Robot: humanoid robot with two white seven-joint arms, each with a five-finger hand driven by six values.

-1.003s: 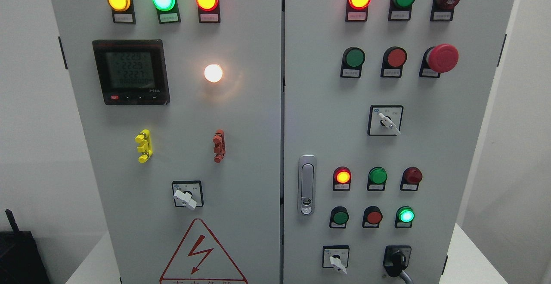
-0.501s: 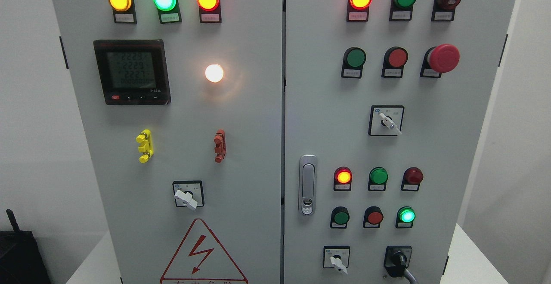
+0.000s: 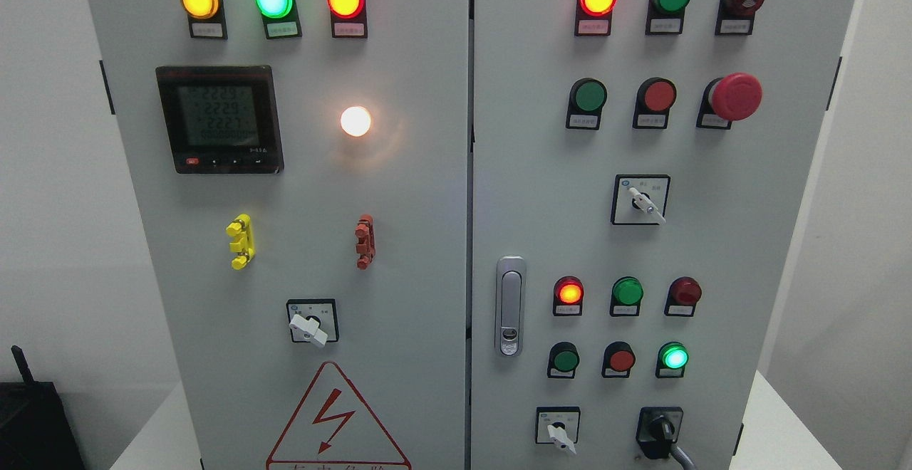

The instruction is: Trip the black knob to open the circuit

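The black knob [image 3: 660, 430] sits at the lower right of the grey cabinet's right door [image 3: 712, 242], its handle pointing down and to the right. To its left is a small selector with a white handle [image 3: 560, 434]. Of my hands only the grey tip of a gripper finger shows in the head view, at the bottom edge by the black knob.
The right door carries a red mushroom button [image 3: 735, 96], lit and unlit lamps, a white selector [image 3: 644, 203] and a silver door latch [image 3: 509, 305]. The left door has a meter [image 3: 219, 118], a white lamp [image 3: 355, 121], yellow and red terminals and a white selector [image 3: 309, 325].
The whole view has shifted very slightly to the right. Nothing on the panel has changed.
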